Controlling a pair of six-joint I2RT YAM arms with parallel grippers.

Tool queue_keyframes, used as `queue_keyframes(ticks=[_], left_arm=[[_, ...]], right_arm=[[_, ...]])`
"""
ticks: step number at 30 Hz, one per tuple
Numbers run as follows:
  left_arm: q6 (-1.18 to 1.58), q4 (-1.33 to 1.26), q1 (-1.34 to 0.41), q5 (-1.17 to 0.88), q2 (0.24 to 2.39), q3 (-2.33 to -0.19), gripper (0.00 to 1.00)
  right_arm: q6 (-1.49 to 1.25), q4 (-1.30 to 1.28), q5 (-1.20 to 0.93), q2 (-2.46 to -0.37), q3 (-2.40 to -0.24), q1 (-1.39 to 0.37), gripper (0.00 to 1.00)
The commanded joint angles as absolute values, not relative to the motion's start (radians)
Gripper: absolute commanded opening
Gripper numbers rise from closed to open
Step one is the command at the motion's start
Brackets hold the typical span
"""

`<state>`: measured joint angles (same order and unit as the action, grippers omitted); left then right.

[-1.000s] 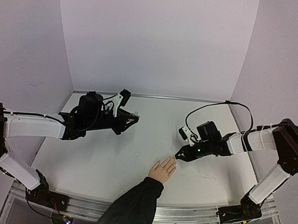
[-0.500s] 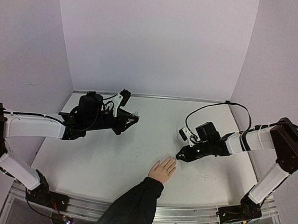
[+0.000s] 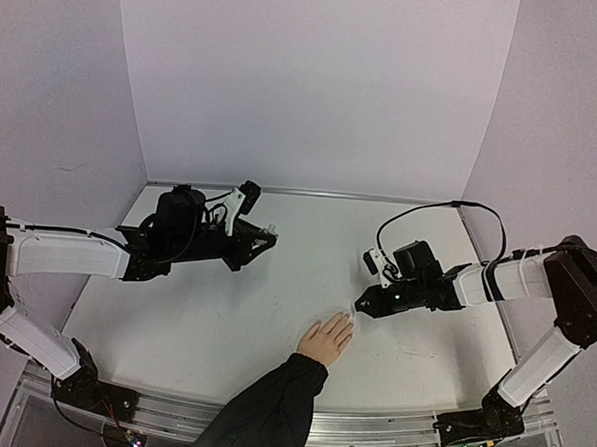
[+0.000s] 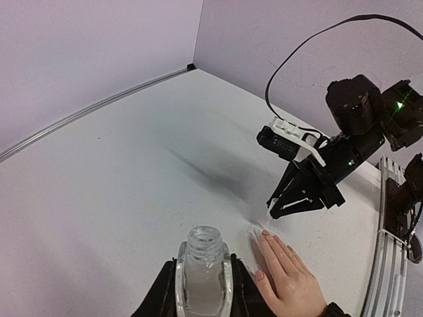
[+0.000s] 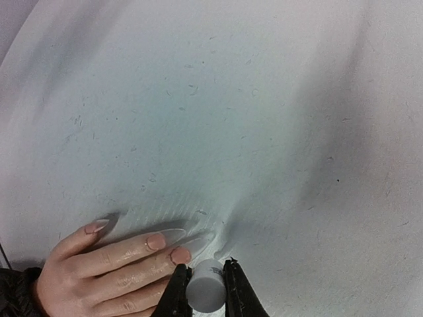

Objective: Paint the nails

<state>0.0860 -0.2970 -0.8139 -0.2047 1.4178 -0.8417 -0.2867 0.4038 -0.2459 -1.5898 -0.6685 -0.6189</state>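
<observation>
A light-skinned hand (image 3: 327, 340) in a dark sleeve lies flat on the white table, fingers pointing away. Its nails (image 5: 156, 241) are pinkish with long clear tips, and they also show in the left wrist view as nails (image 4: 266, 232). My right gripper (image 5: 206, 281) is shut on a small white cap (image 5: 206, 287), right beside the tip of a middle finger nail (image 5: 180, 255). Any brush under the cap is hidden. My left gripper (image 4: 203, 290) is shut on a small clear bottle (image 4: 203, 264) with an open neck, held upright just left of the middle, towards the back, away from the hand.
The right gripper (image 3: 359, 307) hovers just past the fingertips, its black cable looping behind. The left gripper (image 3: 266, 232) is at the back left of the table (image 3: 223, 320). Purple walls close in the back and sides. A metal rail (image 3: 368, 432) runs along the near edge.
The right gripper has shifted only slightly at the fingertips. The hand and the left arm with the bottle have stayed put.
</observation>
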Motion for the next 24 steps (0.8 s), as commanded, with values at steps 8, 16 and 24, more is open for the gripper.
queue_keyframes(ticks=[8, 16, 24], left_arm=[[0.084, -0.358, -0.819, -0.188, 1.353, -0.831, 0.0], [0.081, -0.358, -0.818, -0.19, 1.356, -0.837, 0.0], [0.081, -0.358, -0.819, -0.184, 1.359, -0.837, 0.0]], right_arm=[[-0.252, 0.358, -0.335, -1.515, -0.682, -0.627, 0.0], [-0.239, 0.361, -0.367, -1.556, -0.687, -0.629, 0.0], [-0.235, 0.356, -0.359, -1.565, -0.683, -0.632, 0.0]])
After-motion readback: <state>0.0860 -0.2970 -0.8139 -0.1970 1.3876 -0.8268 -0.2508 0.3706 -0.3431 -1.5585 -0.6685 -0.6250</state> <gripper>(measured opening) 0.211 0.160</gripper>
